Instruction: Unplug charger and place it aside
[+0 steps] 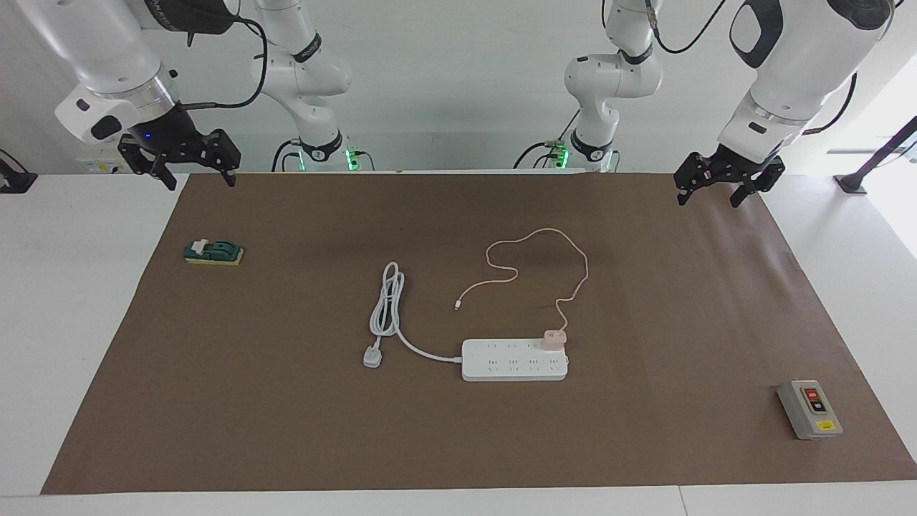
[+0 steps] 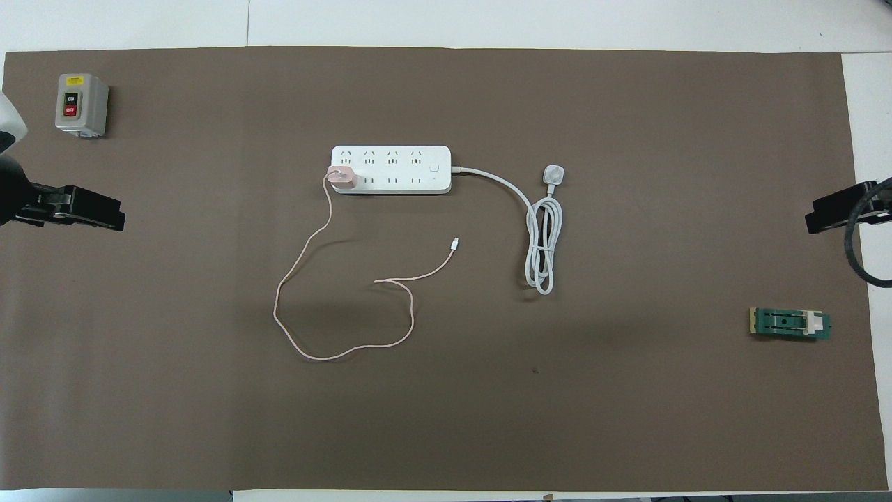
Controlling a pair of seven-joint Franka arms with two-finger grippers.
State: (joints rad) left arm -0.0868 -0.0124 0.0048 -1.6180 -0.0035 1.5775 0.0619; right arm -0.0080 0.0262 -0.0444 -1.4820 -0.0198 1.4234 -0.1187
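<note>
The pale pink charger (image 1: 554, 338) is plugged into the end socket of the white power strip (image 1: 501, 373), at the end toward the left arm. Its thin pink cable (image 1: 544, 233) loops over the mat nearer to the robots. In the overhead view the charger (image 2: 341, 177) sits on the strip (image 2: 418, 183) and the cable (image 2: 306, 352) curls below it. My left gripper (image 1: 708, 199) is open and empty, raised over the middle of the mat's edge at its own end. My right gripper (image 1: 199, 183) is open and empty, raised over the middle of the mat's edge at its own end. Both are well away from the charger.
The strip's white cord (image 1: 387, 304) lies coiled toward the right arm's end, its plug (image 1: 372, 356) on the mat. A grey switch box (image 1: 809, 408) stands at the left arm's end. A small green and yellow part (image 1: 213, 252) lies at the right arm's end.
</note>
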